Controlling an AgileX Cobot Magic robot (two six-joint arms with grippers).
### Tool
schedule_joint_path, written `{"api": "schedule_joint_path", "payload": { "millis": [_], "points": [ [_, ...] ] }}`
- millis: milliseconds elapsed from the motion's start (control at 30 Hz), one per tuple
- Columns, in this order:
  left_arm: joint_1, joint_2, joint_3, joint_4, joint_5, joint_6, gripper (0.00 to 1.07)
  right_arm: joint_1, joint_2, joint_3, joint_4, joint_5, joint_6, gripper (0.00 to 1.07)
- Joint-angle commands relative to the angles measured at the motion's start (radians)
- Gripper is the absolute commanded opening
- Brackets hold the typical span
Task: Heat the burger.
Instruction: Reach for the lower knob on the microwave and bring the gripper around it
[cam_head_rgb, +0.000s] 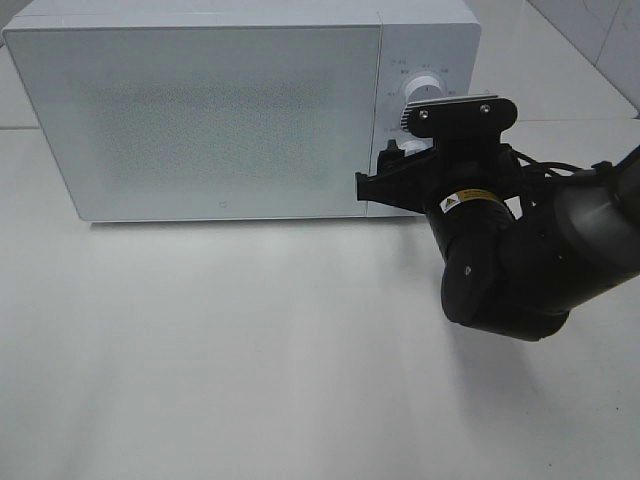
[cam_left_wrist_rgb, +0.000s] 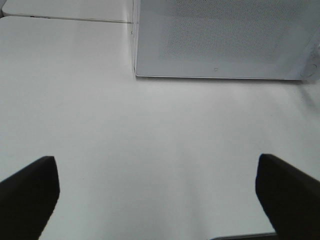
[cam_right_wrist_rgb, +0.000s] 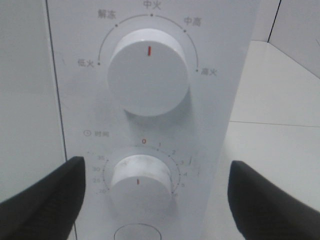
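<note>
The burger is out of view. The white microwave (cam_head_rgb: 200, 110) stands at the back of the table with its door closed. My right gripper (cam_head_rgb: 403, 163) is up against its control panel. In the right wrist view the right gripper (cam_right_wrist_rgb: 155, 200) is open, its fingers (cam_right_wrist_rgb: 45, 200) on either side of the lower timer knob (cam_right_wrist_rgb: 140, 180) and apart from it. Above that sits the larger power knob (cam_right_wrist_rgb: 148, 70), its red mark pointing straight up. My left gripper (cam_left_wrist_rgb: 157, 195) hangs open over bare table, facing the microwave (cam_left_wrist_rgb: 225, 40), with nothing between its fingers.
The white table (cam_head_rgb: 250, 350) stretches in front of the microwave. The right arm's black body (cam_head_rgb: 520, 270) hangs over the table's right side. A seam between table tops (cam_left_wrist_rgb: 65, 19) runs to the left of the microwave.
</note>
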Motion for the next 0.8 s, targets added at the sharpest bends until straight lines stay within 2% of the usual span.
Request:
{"api": "schedule_joint_path", "payload": {
  "millis": [33, 433, 800],
  "points": [
    [0.004, -0.019, 0.004, -0.001, -0.009, -0.005, 1.00, -0.013, 0.008, -0.022, -0.006, 0.006, -0.008, 0.74],
    [0.004, -0.019, 0.004, 0.007, -0.008, -0.005, 1.00, -0.024, 0.090, -0.111, -0.009, 0.043, -0.006, 0.74],
    [0.004, -0.019, 0.004, 0.007, -0.008, -0.005, 1.00, -0.024, 0.111, -0.128, -0.007, 0.046, -0.006, 0.74]
  ]
}}
